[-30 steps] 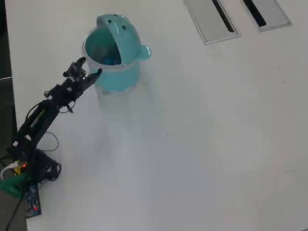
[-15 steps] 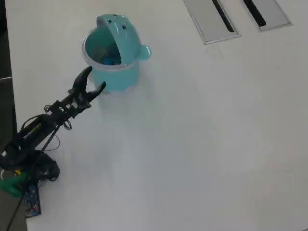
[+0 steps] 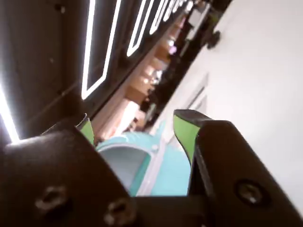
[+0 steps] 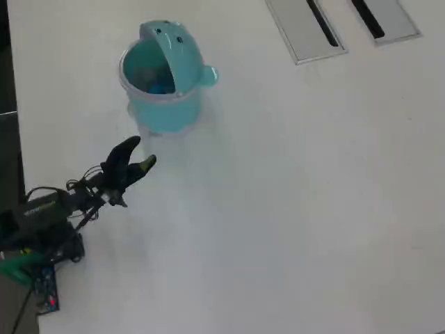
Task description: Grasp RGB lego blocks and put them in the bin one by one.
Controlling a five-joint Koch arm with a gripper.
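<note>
The light-teal bin point(image 4: 165, 104) stands open at the upper left of the white table in the overhead view, its flip lid point(image 4: 174, 49) raised with two dark dots. Something blue point(image 4: 160, 86), probably the blue lego block, lies inside it. No red or yellow-green block shows on the table. My gripper point(image 4: 141, 153) hovers just in front of the bin, pointing at it. In the wrist view the bin point(image 3: 165, 165) fills the gap between my green-padded jaws. The gripper point(image 3: 134, 118) is open and holds nothing.
Two grey slotted panels point(image 4: 304, 28) point(image 4: 386, 17) lie flush in the table at the far right. The arm's base with cables point(image 4: 42, 223) sits at the left edge, beside the table's dark left border point(image 4: 8, 139).
</note>
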